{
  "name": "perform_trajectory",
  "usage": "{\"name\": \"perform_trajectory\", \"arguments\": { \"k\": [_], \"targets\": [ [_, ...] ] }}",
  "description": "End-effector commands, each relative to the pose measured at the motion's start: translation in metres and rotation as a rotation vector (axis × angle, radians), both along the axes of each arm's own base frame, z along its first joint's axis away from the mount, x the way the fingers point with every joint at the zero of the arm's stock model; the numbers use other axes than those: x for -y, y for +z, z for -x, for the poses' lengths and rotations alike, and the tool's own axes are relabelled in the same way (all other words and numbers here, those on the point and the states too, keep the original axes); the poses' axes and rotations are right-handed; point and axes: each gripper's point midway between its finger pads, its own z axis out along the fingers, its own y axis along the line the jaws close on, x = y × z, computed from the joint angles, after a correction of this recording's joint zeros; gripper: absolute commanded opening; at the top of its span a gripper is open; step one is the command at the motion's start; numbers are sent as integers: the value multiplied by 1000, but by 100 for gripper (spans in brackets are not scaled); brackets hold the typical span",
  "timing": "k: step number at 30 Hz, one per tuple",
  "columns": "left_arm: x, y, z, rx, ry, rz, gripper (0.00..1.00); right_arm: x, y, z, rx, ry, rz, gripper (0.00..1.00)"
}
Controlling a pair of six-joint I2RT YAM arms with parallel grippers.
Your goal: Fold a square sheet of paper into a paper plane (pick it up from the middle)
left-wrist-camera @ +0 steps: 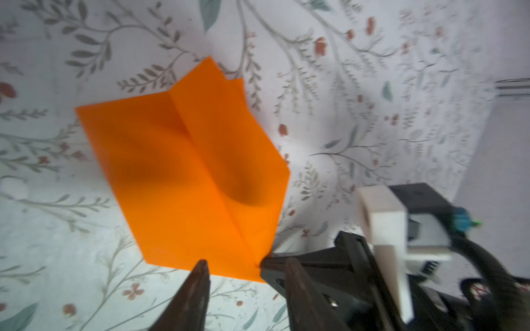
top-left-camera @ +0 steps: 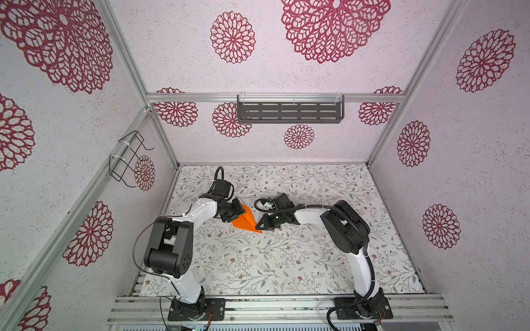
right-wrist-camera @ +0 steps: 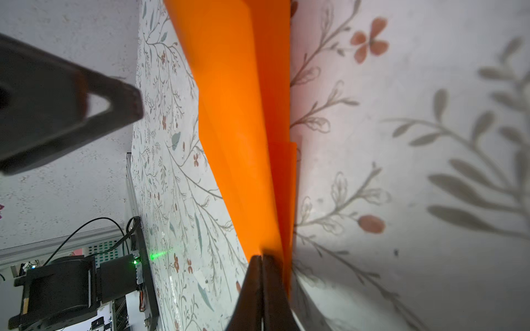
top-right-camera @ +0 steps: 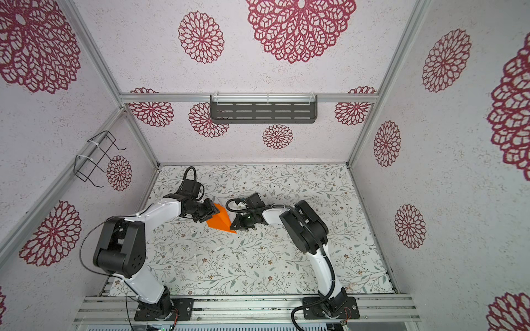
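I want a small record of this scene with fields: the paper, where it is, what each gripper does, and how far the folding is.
paper: orange paper plane, pointed at one end, with a centre crease
place: on the flowered table, between the two grippers
right gripper: shut on the pointed tip of the paper plane
left gripper: open, fingers apart at the paper's edge, gripping nothing
folding: a dart shape with layered sides, no longer a flat square
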Motion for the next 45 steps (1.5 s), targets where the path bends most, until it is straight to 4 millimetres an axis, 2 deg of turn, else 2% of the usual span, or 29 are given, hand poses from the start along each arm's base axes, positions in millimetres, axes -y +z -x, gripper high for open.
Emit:
{"name": "perform_trajectory", "arguments": {
  "k": [1,7,11,15,26,29,33,35,41,45],
  "targets": [
    [19,13,-13,146,-38,120,39,33,-60,10,-89,-57,207,7],
    [24,-13,-13,125,-42,148,25,34,-61,11,-95,-57,210,7],
    [27,-29,-14,110,-51,161,18,34,-61,11,-96,-56,210,6],
    [26,-41,-15,99,-39,156,14,34,-60,11,-96,-56,208,6],
    [16,-78,-3,14,-23,97,12,32,-55,10,-87,-53,198,6],
    [12,-87,2,-18,-19,72,11,25,-39,5,-60,-47,155,8],
    [5,-97,10,-60,-10,30,9,7,3,-5,20,-13,69,9],
    [3,-102,13,-77,-7,17,8,2,12,-6,42,1,63,9],
    [1,-107,16,-97,2,5,7,-5,0,-9,34,0,103,8],
    [-5,-112,19,-123,12,-25,6,-2,-9,-6,12,-7,131,7]
  ]
}}
